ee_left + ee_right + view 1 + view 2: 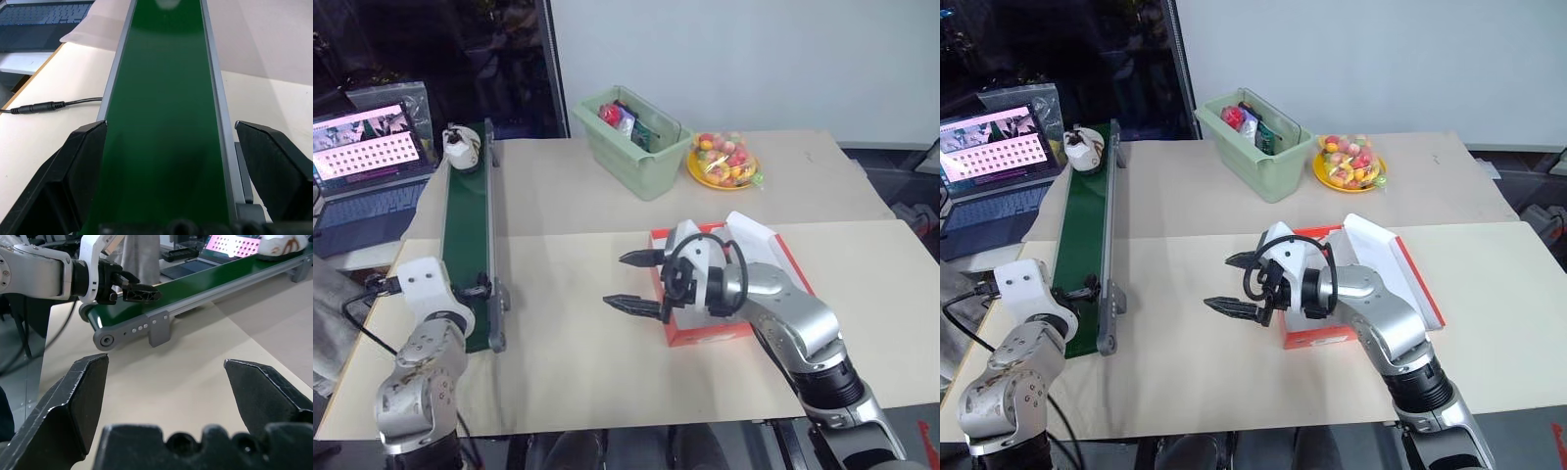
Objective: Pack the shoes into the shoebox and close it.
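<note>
One off-white shoe (460,147) with dark trim sits at the far end of the green conveyor belt (468,225). The red shoebox (705,333) lies open on the table at centre right, its white inside (1371,240) partly showing; my right arm covers most of it. My right gripper (628,281) hangs open over the box's left edge, pointing left toward the belt, with nothing between its fingers. My left gripper (171,128) is open at the near end of the belt, one finger on each side of it, far from the shoe (168,4).
A pale green bin (631,142) with packets and a yellow plate of fruit (724,162) stand at the back. A laptop (367,162) sits at the far left. A black cable (49,105) runs beside the belt.
</note>
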